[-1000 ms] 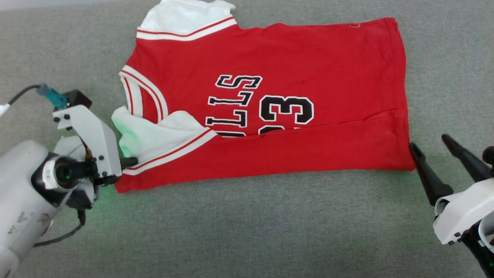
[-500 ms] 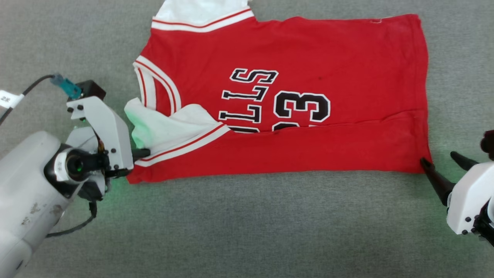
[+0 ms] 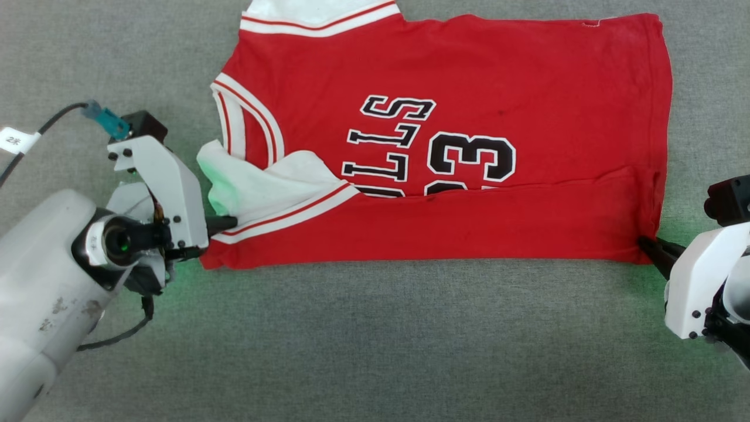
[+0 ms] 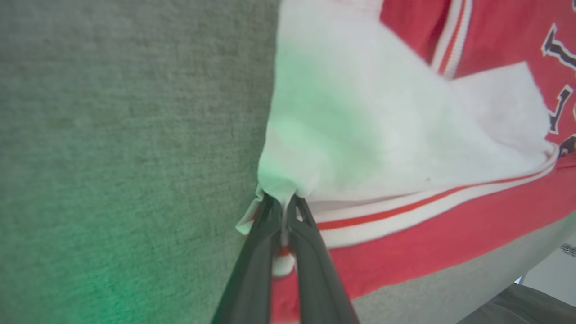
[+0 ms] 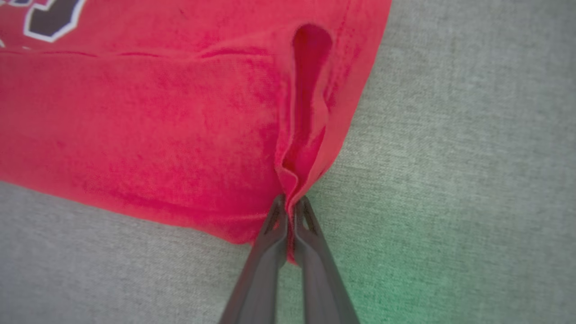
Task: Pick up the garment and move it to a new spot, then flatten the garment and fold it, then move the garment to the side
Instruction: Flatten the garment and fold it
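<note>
Desk (image 3: 375, 351): grey woven cover, with a green glow cast on it beside each gripper. In your left wrist view one edge of the desk shows at the lower right.

Item 1, garment (image 3: 527, 88): red, lying flat across the far half of the desk as your head view frames it, neck toward your left and hem toward your right.
- Near strip folded over onto the body; the fold covers the lower part of the black letters (image 3: 387, 140) and of the number (image 3: 471, 158).
- Near sleeve (image 3: 258, 187): white with striped trim, lying rumpled over the neck trim (image 3: 249, 123).
- Far sleeve (image 3: 316, 12): cut off by the top of your head view.

Item 2, left gripper (image 3: 225, 223): at the garment's near left corner. Your left wrist view shows the fingers (image 4: 310, 243) pressed together, with the edge of the white sleeve and its trim pinched between them.

Item 3, right gripper (image 3: 644, 243): at the garment's near right corner, on the hem. Your right wrist view shows the fingers (image 5: 265, 252) closed on a bunched pleat of red cloth, which rises from the tips in a raised fold.

Item 4, cable (image 3: 35, 135): dark, with a white tag, running to a teal plug on the left wrist.
</note>
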Tool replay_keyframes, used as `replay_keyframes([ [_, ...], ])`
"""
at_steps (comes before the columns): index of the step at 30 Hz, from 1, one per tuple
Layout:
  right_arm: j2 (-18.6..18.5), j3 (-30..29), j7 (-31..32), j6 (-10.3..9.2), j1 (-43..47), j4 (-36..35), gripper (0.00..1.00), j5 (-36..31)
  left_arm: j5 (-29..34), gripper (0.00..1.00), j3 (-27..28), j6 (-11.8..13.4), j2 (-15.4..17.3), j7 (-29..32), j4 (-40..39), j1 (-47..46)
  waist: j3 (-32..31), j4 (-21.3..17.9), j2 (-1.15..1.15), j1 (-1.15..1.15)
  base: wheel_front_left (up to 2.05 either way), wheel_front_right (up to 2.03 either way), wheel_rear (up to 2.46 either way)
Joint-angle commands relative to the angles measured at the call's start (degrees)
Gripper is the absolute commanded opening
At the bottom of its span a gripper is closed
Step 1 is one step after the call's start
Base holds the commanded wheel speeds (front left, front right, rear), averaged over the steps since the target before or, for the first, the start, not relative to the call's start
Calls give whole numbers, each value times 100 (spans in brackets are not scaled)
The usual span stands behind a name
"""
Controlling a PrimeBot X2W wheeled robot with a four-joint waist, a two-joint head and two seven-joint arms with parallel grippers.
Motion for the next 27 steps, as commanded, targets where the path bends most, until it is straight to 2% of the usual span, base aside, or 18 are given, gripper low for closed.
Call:
replay_keyframes([
  [1, -48, 47, 87, -7, 18, 154, 0, 56, 89, 0, -136, 45, -293, -159, 261, 148, -14, 6, 0, 0, 0, 0, 0],
  [14, -330, -128, 167, -7, 121, -96, 0, 185, -9, 0, -90, 102, -158, -63, 38, 274, -370, 108, 0, 0, 0, 0, 0],
  [27, -487, -412, 595, -7, 735, -604, 0, 247, -56, 0, -117, 394, 172, -10, -722, 594, -830, 352, 0, 0, 0, 0, 0],
])
